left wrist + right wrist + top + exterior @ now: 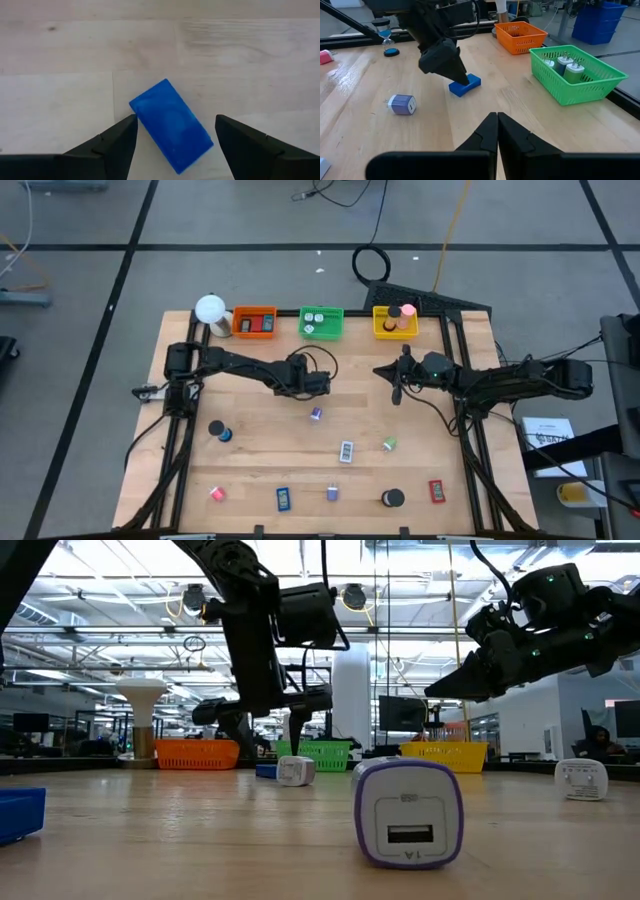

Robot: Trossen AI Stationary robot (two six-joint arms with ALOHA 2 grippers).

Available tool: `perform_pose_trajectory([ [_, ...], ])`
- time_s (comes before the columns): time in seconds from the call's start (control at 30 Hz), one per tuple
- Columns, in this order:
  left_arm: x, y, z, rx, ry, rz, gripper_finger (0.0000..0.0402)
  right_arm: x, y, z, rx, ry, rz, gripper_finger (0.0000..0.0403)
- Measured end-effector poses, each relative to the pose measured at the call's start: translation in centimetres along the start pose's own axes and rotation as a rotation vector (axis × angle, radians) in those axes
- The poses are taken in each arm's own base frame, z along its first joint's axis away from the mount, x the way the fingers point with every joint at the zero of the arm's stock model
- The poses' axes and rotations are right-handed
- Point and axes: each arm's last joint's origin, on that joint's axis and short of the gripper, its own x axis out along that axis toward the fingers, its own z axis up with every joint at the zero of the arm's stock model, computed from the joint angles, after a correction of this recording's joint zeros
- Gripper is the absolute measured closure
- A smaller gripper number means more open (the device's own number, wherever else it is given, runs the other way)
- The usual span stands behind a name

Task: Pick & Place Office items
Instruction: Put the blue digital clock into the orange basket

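Hovering my left hand (175, 137) wide open astride the blue block (171, 125) near the orange tray (519, 36), I should square up before closing; right hand (497, 131) shut, empty.

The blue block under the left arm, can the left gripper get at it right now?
Probably yes. The left gripper is open directly over the blue block, a finger on either side and bare table around it. The block lies skewed between the fingers, so the grip may need squaring.
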Motion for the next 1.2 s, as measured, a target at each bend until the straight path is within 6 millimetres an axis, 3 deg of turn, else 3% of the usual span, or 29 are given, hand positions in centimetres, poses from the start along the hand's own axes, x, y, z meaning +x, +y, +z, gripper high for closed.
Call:
perform_pose_trajectory([
  [0.4, 0.4, 1.3, -0.7, 0.067, 0.056, 0.130, 0.0138, 0.0, 0.0, 0.0, 0.000, 0.005, 0.001, 0.0402],
  [0.57, -2.3, 2.3, 0.6, 0.089, 0.063, 0.158, 0.0149, 0.0, 0.0, 0.0, 0.000, 0.004, 0.000, 0.0401],
  [0.77, -5.1, 2.4, 2.5, 0.171, 0.082, 0.039, 0.0151, 0.0, 0.0, 0.0, 0.000, 0.001, 0.000, 0.0402],
  [0.93, -4.5, 2.7, 3.8, 0.201, 0.147, 0.029, 0.0141, 0.0, 0.0, 0.0, 0.000, 0.001, 0.000, 0.0402],
  [1.2, -1.8, 1.9, 4.2, 0.268, 0.203, -0.029, 0.0103, 0.0, 0.0, 0.0, 0.000, -0.002, 0.001, 0.0402],
])
